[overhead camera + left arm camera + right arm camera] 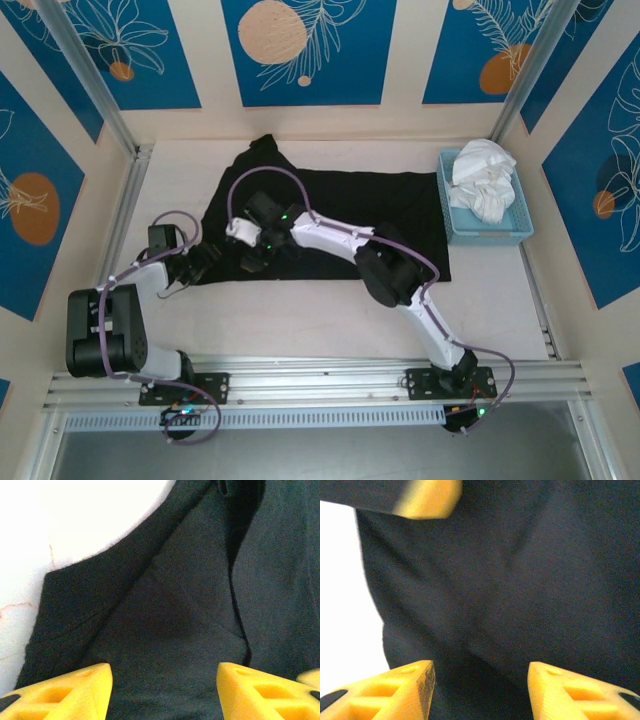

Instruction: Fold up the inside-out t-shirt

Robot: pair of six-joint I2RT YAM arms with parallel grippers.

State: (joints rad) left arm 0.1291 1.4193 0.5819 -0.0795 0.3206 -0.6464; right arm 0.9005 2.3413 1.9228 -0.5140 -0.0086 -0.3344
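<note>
The black t-shirt (380, 215) lies flattened across the tabletop (330, 320), mid-fold I'd say. Left fingers (60, 695) and right fingers (385, 692) stand apart over its near edge (gripping nothing); next, they must pinch cloth.

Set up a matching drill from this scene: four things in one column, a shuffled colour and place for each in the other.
Things:
1. t-shirt
2. crumpled cloth
3. basket
4. table

Descriptions:
A. light blue, at the table's far right corner
B. black, spread out on the table
C. white, piled in the basket
D. pale, bare along its near edge

Pairs: 1-B, 2-C, 3-A, 4-D
</note>
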